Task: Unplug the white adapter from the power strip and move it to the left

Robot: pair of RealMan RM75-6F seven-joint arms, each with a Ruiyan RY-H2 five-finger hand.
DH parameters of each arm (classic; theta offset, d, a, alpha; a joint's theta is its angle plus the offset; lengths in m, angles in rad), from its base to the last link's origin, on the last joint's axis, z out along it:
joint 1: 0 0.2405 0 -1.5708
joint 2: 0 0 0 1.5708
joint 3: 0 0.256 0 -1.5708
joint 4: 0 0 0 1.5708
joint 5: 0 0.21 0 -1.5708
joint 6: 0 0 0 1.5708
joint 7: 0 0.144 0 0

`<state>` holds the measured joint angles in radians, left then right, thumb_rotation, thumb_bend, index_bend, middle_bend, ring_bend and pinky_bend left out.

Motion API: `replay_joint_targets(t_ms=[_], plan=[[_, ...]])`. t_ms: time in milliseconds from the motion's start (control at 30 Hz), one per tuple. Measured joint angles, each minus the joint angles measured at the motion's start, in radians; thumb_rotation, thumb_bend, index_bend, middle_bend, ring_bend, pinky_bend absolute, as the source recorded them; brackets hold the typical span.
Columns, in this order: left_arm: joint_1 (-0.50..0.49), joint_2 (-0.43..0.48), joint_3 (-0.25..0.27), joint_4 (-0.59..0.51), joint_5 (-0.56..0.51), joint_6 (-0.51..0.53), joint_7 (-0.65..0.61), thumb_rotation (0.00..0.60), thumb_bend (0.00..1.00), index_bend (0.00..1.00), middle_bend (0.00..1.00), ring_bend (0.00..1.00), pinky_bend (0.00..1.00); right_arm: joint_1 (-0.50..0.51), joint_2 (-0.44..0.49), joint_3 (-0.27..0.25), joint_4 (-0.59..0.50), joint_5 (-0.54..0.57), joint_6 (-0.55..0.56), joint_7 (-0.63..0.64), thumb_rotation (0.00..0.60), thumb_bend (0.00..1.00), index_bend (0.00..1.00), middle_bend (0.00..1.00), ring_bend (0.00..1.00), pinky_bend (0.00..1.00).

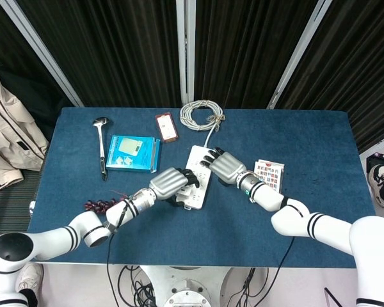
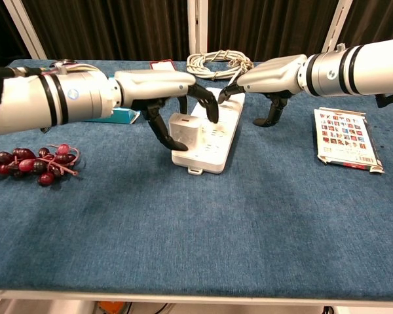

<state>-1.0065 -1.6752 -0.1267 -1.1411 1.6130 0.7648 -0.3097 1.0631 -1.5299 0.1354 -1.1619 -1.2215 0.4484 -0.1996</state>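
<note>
The white adapter [image 2: 184, 131] is sitting plugged in at the near end of the power strip [image 2: 217, 131], in the middle of the worktop [image 2: 196, 222]. The left robot hand [image 2: 164, 88] is reaching over it with fingers apart around the adapter; I cannot tell if they are already pinching it. The right robot hand [image 2: 268, 75] is resting with spread fingers on the far part of the strip. To do it well, the right one should be pressing down firmly while the left is pulling straight up.
</note>
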Motion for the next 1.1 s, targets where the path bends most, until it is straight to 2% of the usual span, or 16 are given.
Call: replay_joint_targets(t_ms=[367,533,700,800,1100], plan=[[-0.017,-0.023,0.030,0.051,-0.014,0.013,0.054,0.600,0.34,0.40,0.39,0.30,0.53,0.007,-0.020,-0.021,0.029,-0.018,0.004,0.033,0.600,0.38,0.13,0.11,0.00,0.00],[-0.014,-0.026,0.043,0.066,-0.012,0.038,0.065,0.600,0.34,0.48,0.49,0.40,0.62,0.010,-0.021,-0.030,0.031,-0.023,0.004,0.036,0.600,0.39,0.13,0.11,0.00,0.00],[-0.007,-0.039,0.053,0.089,-0.004,0.075,0.022,0.600,0.34,0.60,0.61,0.52,0.69,0.012,-0.021,-0.037,0.027,-0.019,0.006,0.029,0.600,0.38,0.13,0.11,0.00,0.00],[-0.003,-0.054,0.064,0.123,0.012,0.115,0.000,0.600,0.36,0.63,0.66,0.56,0.74,0.014,-0.021,-0.041,0.025,-0.012,0.006,0.023,0.600,0.38,0.13,0.11,0.00,0.00],[0.010,-0.085,0.091,0.188,0.042,0.197,-0.084,0.600,0.37,0.68,0.71,0.59,0.78,0.020,-0.025,-0.061,0.020,0.002,0.016,-0.037,0.600,0.38,0.14,0.12,0.00,0.00]])
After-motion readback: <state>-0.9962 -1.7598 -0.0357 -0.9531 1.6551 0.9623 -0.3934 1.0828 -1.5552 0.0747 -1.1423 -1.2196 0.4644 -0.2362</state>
